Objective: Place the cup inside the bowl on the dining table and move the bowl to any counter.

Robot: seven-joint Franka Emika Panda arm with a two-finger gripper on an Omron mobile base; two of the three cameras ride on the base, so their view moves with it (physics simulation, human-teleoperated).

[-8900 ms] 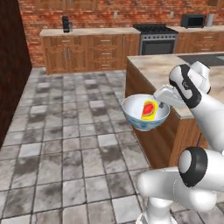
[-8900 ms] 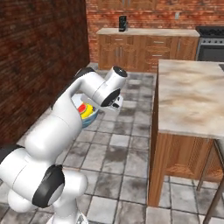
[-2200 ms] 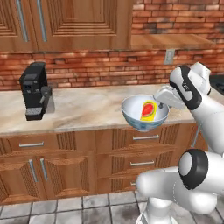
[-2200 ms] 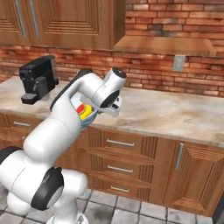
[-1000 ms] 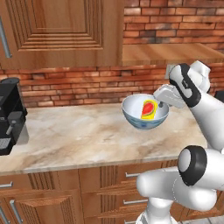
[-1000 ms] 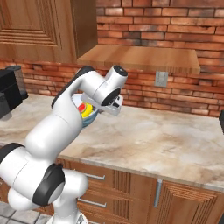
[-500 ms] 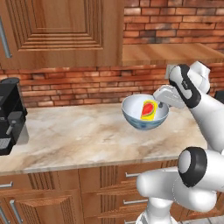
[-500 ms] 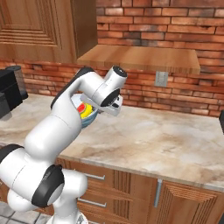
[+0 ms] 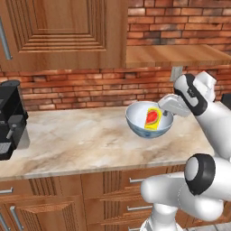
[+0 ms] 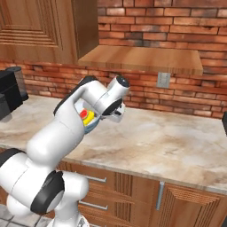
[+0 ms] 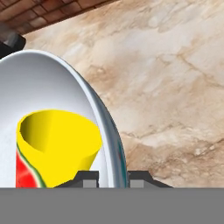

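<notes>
The bowl [image 9: 137, 115], white inside and blue-grey outside, hangs tilted in the air over the counter [image 9: 81, 140]. My gripper [image 9: 168, 108] is shut on its right rim. The small yellow cup [image 9: 152, 118] with the red patch lies inside the bowl. In the hand view, the bowl [image 11: 52, 83] takes up the left side, the cup [image 11: 57, 140] lies in it, and my gripper [image 11: 113, 177] pinches the rim, one finger on each side. From the right base view my arm hides most of the bowl [image 10: 91, 126]; the cup [image 10: 86, 116] peeks out. The dining table is out of view.
A black coffee machine [image 9: 11, 119] stands on the counter at the far left. A wooden shelf [image 9: 176, 54] and wall cabinets [image 9: 63, 31] hang above, against the red brick wall. Bare marble [image 10: 177, 146] stretches right of the bowl.
The base has driven from the open floor up to the wall counter, so the whole scene changed. Over the last second my arm and the bowl have dipped slightly; the bowl stays in my grip.
</notes>
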